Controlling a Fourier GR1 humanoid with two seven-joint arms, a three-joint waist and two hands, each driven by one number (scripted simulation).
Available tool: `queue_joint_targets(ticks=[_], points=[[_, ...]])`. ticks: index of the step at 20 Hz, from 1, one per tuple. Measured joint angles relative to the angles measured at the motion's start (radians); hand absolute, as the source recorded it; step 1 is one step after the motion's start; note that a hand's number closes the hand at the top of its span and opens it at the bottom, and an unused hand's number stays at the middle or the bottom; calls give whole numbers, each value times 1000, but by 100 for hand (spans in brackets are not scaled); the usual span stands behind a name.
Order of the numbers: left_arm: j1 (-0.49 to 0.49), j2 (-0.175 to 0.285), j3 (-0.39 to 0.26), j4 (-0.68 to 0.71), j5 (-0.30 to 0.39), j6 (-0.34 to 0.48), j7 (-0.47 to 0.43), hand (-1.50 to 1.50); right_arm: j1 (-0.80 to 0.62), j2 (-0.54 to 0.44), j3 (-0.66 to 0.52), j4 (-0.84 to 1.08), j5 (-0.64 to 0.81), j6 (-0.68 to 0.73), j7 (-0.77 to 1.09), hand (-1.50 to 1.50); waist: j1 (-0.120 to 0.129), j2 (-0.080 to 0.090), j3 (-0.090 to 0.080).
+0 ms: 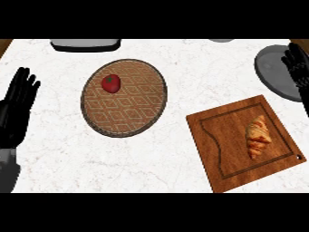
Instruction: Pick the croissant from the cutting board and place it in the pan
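A golden croissant (258, 136) lies on the wooden cutting board (224, 136) at the lower right. Beyond the board, at the right edge, sits the grey pan (274, 68), partly hidden by my right hand (304, 72). That hand is raised over the pan's right side with fingers straight, open, well apart from the croissant. My left hand (13, 106) stands open at the far left, fingers up, holding nothing.
A round woven mat (127, 108) lies in the middle of the white marble counter with a red tomato (111, 83) on its upper left. A grey object (85, 44) sits at the counter's far edge. Wood floor shows at both upper corners.
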State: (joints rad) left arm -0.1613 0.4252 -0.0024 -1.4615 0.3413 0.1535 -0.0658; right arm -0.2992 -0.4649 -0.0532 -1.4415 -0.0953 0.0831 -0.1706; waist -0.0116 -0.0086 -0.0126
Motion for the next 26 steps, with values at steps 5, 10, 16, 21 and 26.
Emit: queue_joint_targets(ticks=[5,10,16,21,26], points=[[-36,-9,-23,11,-49,23,12,0,25,-47,48,110,-13,145,72,150,16,12,10],[-50,-24,-56,17,-83,49,54,0,95,-135,94,162,129,134,54,-150,5,11,13],[-38,-42,-71,13,-111,75,79,0,202,-282,25,8,253,35,1,-150,-14,3,12],[-38,-54,-78,16,-125,75,85,0,220,-452,-17,-151,242,178,141,-150,-10,3,10],[-50,-66,-89,20,-139,70,84,0,128,-582,10,-247,216,362,358,-150,9,6,9]])
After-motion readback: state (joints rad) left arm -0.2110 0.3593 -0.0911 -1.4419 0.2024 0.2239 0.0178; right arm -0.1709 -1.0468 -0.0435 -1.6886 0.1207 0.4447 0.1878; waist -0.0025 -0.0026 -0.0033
